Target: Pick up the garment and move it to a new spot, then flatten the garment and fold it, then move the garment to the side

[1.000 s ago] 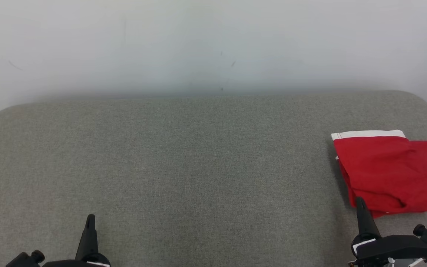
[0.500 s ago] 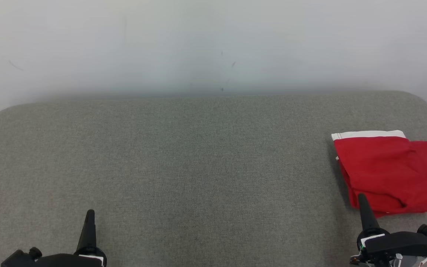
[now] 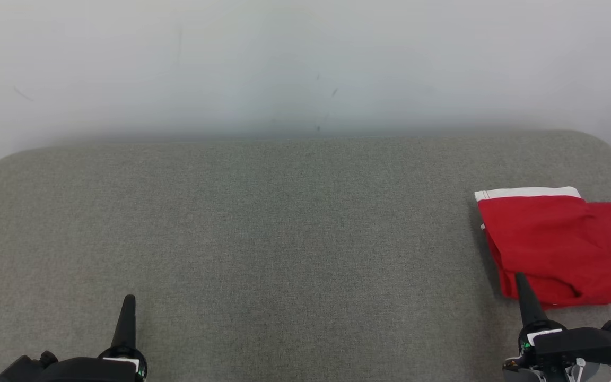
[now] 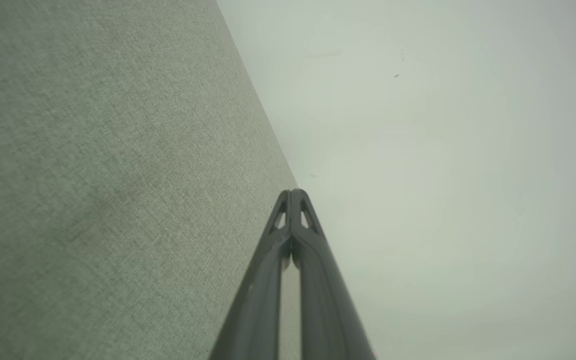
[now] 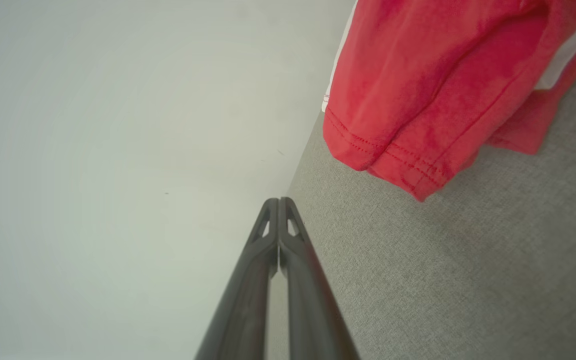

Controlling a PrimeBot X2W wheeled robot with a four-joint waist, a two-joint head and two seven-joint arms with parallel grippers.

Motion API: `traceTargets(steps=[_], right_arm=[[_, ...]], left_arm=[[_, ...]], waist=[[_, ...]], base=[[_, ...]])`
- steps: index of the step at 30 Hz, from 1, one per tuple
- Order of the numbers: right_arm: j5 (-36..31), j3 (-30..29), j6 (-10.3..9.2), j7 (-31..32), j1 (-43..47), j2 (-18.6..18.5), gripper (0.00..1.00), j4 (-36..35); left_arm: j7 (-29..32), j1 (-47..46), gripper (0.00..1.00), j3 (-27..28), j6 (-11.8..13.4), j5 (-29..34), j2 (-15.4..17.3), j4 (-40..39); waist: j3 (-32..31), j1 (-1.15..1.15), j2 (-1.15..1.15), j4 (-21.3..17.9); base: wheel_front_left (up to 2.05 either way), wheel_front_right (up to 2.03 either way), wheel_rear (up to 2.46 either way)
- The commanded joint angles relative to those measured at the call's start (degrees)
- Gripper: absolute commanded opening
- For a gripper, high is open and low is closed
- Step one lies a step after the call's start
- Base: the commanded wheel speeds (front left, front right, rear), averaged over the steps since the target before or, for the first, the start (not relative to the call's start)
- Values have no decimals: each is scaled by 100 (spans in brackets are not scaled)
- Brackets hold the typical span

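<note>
Garment (image 3: 555,244) (red, white-banded) is found folded at the right edge of the grey fabric-covered counter (image 3: 284,239), so the final move aside is judged done. Right gripper (image 3: 520,277), near its hem, and left gripper (image 3: 129,299), well apart, are held empty, fingers pressed together; only withdrawal is called for.

Scanning for writing, and nothing reads: no text, brand or number on the garment (image 3: 549,244) or the grey padded surface (image 3: 284,239).
</note>
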Motion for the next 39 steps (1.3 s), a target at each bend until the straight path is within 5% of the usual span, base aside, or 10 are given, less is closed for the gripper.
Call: traceTargets(steps=[1,39], right_arm=[[123,-25,-7,28,-105,-4,0,-22],[1765,-190,-11,357,-224,-4,0,25]], left_arm=[[27,-129,0,21,-51,-108,18,-11],[463,-401,0,153,-98,-1632,21,209]], waist=[[0,0,0,1],[-15,0,0,15]], base=[[0,0,0],[0,0,0]])
